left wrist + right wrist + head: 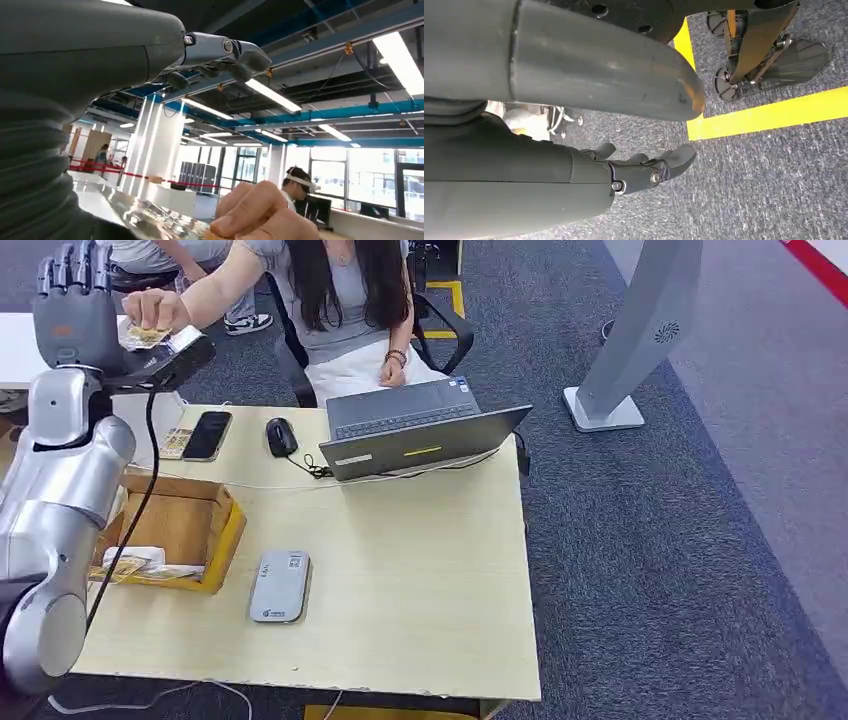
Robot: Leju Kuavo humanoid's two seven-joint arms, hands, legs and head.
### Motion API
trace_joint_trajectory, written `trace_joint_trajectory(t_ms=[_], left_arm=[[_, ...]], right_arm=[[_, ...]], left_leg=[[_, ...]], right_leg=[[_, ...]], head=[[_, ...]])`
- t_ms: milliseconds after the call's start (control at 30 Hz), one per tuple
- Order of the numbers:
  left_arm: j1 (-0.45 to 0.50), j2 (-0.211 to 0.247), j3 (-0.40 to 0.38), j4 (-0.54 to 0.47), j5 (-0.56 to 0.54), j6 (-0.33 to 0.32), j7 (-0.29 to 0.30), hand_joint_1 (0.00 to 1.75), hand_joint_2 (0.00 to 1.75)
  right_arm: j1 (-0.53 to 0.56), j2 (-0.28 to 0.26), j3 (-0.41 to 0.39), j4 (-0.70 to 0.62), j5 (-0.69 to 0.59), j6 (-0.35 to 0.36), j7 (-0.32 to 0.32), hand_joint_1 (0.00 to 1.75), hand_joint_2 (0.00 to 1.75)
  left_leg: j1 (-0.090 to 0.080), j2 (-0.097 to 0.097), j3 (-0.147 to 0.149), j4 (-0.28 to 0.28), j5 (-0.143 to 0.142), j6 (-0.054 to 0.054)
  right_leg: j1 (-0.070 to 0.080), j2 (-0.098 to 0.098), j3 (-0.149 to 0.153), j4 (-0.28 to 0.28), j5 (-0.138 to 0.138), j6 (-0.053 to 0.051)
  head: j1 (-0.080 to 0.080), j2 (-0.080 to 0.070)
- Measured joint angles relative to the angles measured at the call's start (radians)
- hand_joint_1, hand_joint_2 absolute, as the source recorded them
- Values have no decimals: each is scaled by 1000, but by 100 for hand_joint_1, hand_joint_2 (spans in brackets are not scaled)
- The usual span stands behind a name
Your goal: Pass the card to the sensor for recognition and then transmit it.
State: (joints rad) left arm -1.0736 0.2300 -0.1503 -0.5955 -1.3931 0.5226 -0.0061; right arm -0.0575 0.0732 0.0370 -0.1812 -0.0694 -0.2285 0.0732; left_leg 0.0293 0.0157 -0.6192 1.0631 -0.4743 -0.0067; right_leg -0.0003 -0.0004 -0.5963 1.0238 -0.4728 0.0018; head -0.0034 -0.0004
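Note:
My left hand (75, 302) is raised at the far left, back toward the camera and fingers spread upward. Right beside it a person's hand (155, 308) pinches the yellowish card (146, 336) in its clear sleeve, just above the black sensor (172, 358) with its hanging cable. My fingers do not touch the card. In the left wrist view my fingers (225, 52) are stretched out with nothing in them, and the person's fingers (260, 215) are close below. My right hand (644, 167) hangs over the carpet, fingers loose and holding nothing.
On the wooden table (420, 580) stand a yellow-edged cardboard box (185, 530) with more cards, a grey reader (280, 585), a phone (208, 433), a mouse (281, 436) and a laptop (420, 430). A seated person faces the table. A white kiosk stand (640, 330) is at the right.

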Motion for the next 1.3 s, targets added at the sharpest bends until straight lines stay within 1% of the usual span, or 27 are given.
trace_joint_trajectory(t_ms=[333,600,700,800,833,900,933,967,1000,1100,1167,1233,1267,1300], left_arm=[[2,16,0,9,24,2,-31,175,175],[8,26,0,9,44,10,-40,175,175],[23,29,0,7,82,19,-76,175,175],[67,26,0,-18,131,18,-123,175,175],[91,19,0,-41,143,14,-133,175,175],[189,3,0,-124,160,-4,-146,175,175],[252,-19,-4,-206,166,-25,-147,175,175],[299,-27,-10,-252,168,-33,-147,175,175],[336,-39,-16,-279,168,-39,-147,175,175],[432,-55,-28,-374,166,-54,-132,175,175],[535,-63,-59,-487,147,-65,-125,175,175],[645,-65,-99,-586,122,-66,-99,175,175],[699,-66,-121,-629,117,-65,-92,175,175],[732,-69,-138,-660,116,-66,-88,175,175]], right_arm=[[1,0,18,0,14,-3,5,0,0],[1,0,22,0,23,-3,6,0,0],[2,0,23,0,28,-5,6,0,0],[2,0,23,0,26,-14,6,0,0],[2,0,23,0,24,-17,6,0,0],[2,1,22,0,15,-22,8,0,0],[3,2,20,0,8,-24,9,0,0],[4,3,18,0,6,-27,10,0,0],[5,4,18,1,6,-30,11,0,0],[6,7,14,0,-3,-37,10,0,0],[12,9,3,1,-13,-48,10,0,0],[14,11,-5,1,-14,-55,11,0,0],[14,11,-9,1,-14,-55,10,0,0],[14,12,-12,1,-15,-56,10,0,0]], left_leg=[[0,-1,-1,0,0,0],[0,-1,-1,0,0,0],[0,-1,-1,0,0,0],[0,-1,-1,0,0,0],[0,-1,-1,0,0,0],[-3,0,1,-1,0,0],[-5,-1,1,-1,0,0],[-4,-2,0,-1,0,0],[-4,-3,-1,-1,0,0],[-6,2,0,-2,-2,2],[-7,2,2,-2,-3,3],[-7,2,1,-2,-4,4],[-7,2,1,-2,-4,4],[-7,2,-1,-2,-4,4]], right_leg=[[0,0,-1,0,0,0],[0,0,-1,0,0,0],[0,0,-1,0,0,0],[0,0,-1,0,0,0],[-1,0,-1,0,0,0],[-3,0,-1,0,-1,1],[-4,0,-1,0,-1,1],[-4,-1,-1,-1,-2,2],[-4,-1,-1,-1,-2,3],[-5,3,-1,-1,-2,3],[-6,3,-1,-1,-3,4],[-6,3,-1,-1,-4,5],[-6,3,-1,-1,-4,4],[-6,3,-2,-1,-4,4]], head=[[0,0],[0,0],[0,0],[0,0],[0,0],[-1,0],[-1,0],[-1,0],[0,0],[2,0],[0,0],[0,0],[0,0],[0,0]])
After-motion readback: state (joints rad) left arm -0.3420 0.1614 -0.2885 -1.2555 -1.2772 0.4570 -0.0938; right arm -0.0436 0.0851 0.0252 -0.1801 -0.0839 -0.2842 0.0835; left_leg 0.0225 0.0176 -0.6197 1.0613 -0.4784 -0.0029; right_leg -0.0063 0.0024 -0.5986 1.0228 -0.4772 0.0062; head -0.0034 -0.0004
